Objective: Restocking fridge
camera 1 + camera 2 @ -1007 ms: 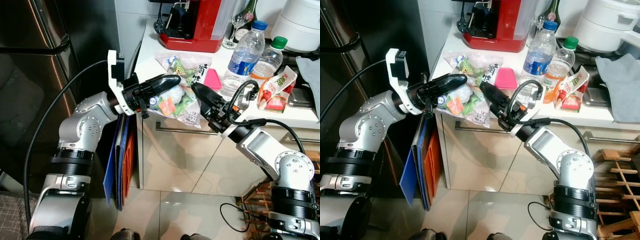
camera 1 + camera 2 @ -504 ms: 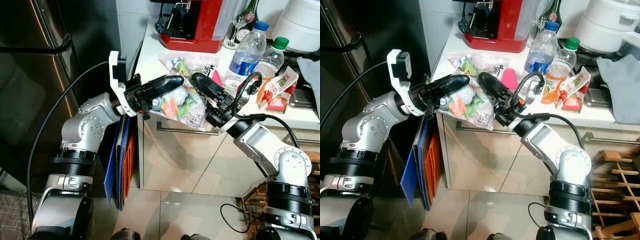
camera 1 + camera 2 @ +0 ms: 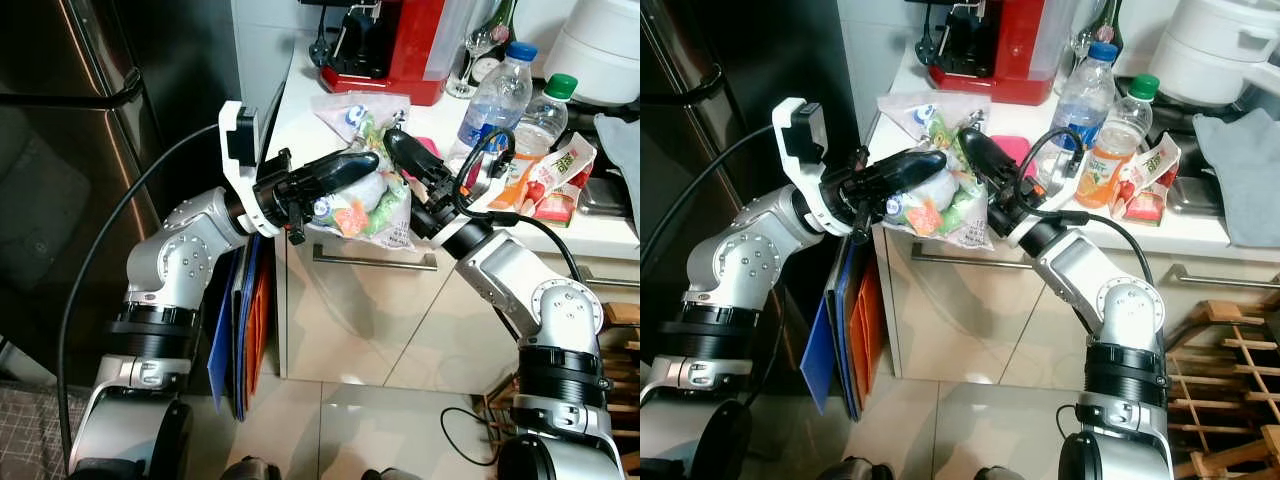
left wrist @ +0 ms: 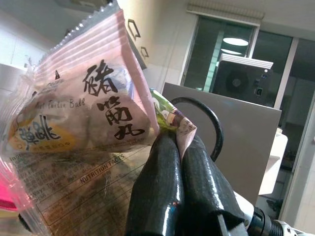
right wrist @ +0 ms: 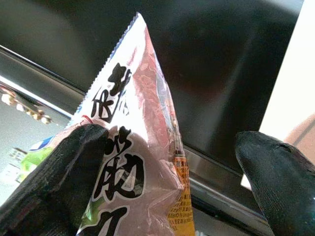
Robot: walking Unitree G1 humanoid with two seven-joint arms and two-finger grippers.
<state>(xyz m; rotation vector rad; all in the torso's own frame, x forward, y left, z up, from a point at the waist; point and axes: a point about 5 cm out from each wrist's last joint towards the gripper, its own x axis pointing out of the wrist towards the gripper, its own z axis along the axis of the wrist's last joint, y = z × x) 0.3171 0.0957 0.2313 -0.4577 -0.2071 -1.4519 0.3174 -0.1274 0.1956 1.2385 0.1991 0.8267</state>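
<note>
A clear bag of frozen food with printed labels hangs off the front left corner of the white counter. My left gripper reaches in from the left, shut on the bag's upper edge; the left wrist view shows its fingers pinching the plastic. My right gripper comes in from the right, open at the top of the bag. In the right wrist view the bag stands between the spread fingers, one fingertip touching it.
A dark fridge stands at the left. Blue and orange boards lean between it and the cabinet. On the counter are a red coffee machine, two bottles, a pink object and a carton.
My right gripper has moved up a little at the top of the bag. The left gripper has raised the bag a little.
</note>
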